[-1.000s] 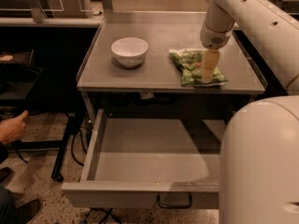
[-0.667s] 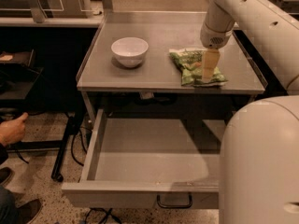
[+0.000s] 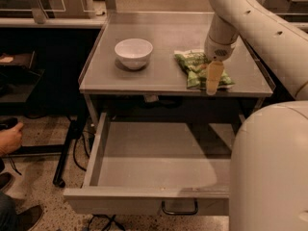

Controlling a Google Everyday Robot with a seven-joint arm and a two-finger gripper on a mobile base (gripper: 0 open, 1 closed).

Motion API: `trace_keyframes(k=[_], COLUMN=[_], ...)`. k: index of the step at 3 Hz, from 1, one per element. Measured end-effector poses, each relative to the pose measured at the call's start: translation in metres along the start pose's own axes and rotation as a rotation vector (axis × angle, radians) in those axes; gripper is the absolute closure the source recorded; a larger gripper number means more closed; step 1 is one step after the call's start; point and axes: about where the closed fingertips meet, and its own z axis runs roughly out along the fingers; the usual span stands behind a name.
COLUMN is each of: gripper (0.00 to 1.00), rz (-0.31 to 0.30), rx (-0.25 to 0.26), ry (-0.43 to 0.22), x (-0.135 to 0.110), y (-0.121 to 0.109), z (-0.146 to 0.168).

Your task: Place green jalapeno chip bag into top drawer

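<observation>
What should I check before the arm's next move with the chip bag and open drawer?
1. Top drawer open, bottom bare: ok.
2. Green jalapeno chip bag lying on the counter: ok.
3. Gripper over the bag: ok.
4. Bag gripped: not yet.
5. White bowl apart from the bag: ok.
6. Person's hand left of the drawer, apart from it: ok.

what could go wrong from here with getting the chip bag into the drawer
1. The gripper sits over the right part of the green jalapeno chip bag, off its middle, so the bag may tilt or slip when lifted.
2. The bag lies near the table's front edge; a nudge could slide it off, perhaps missing the top drawer.
3. The robot's body hides the drawer's right side.
</observation>
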Motion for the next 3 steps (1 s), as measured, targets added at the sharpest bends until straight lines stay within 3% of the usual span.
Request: trace_keyframes(k=[1,3], gripper=[0.25,0.87], rz=[-0.010,-0.011], rx=[-0.003,-0.004], ry=[-0.010,-0.010], x=[-0.0029,-0.0029], y=[0.0153,0.0155], z=[0.0105,0.0110])
